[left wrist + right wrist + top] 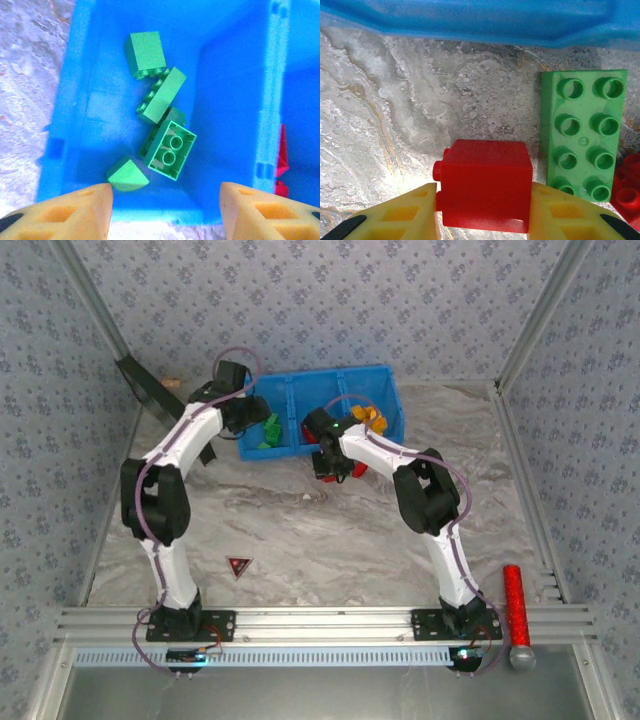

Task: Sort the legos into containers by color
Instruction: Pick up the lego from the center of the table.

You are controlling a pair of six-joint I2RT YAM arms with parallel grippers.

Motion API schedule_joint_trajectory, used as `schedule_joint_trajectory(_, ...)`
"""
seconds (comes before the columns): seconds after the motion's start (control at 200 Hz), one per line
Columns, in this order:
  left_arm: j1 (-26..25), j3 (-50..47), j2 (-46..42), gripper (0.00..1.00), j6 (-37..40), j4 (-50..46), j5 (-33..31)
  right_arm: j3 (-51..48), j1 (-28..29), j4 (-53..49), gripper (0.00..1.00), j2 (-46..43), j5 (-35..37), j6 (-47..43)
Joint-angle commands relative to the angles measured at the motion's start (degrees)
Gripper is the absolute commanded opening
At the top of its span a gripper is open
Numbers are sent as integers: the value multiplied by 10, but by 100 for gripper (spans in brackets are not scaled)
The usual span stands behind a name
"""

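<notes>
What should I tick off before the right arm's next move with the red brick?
1. The right fingers squeeze the red brick on both sides: ok.
2. The flat green brick beside it stands apart from it: ok.
3. The red brick is off the table: cannot tell.
4. The left fingers are open, empty, above the bin's left compartment: ok.
5. That compartment holds green bricks alone: ok.

Walls [330, 300]: we count three, grey-blue floral paper. Tabletop [300, 540]: grey marble pattern, evenly lit. Corner posts [95, 305]: bare metal. Rail [320, 620]: metal, along near edge. Black panel [150, 390]: we note it leaning at left wall.
</notes>
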Motion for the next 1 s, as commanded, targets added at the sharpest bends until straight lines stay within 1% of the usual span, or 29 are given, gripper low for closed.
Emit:
schedule_joint_trajectory(0.0, 7, -32, -71, 59, 18, -13, 20, 12, 4, -39, 35, 5, 15, -10)
schedule_joint_trajectory(0.265, 44, -150, -252, 62, 38, -42, 17, 58, 14, -69, 34, -29, 32, -38)
schedule_joint_trajectory(0.46, 52, -198, -347, 65, 85, -103, 18, 148, 14, -95, 34, -31, 50, -72)
schedule_joint_trajectory(0.625, 52, -242, -418, 68, 100, -143, 38, 270, 1, -111, 34, 28, 90, -123)
schedule_joint_trajectory(0.77, 52, -262, -475, 69, 103, -192, 38, 368, -16, -100, 34, 93, 98, -159)
schedule_joint_trajectory(0.9, 52, -286, -523, 71, 97, -203, 27, 398, -25, -32, 33, 135, 102, -198)
schedule_joint_trajectory(0.994, 52, -287, -530, 72, 100, -209, 28, 418, -27, -3, 33, 162, 120, -217)
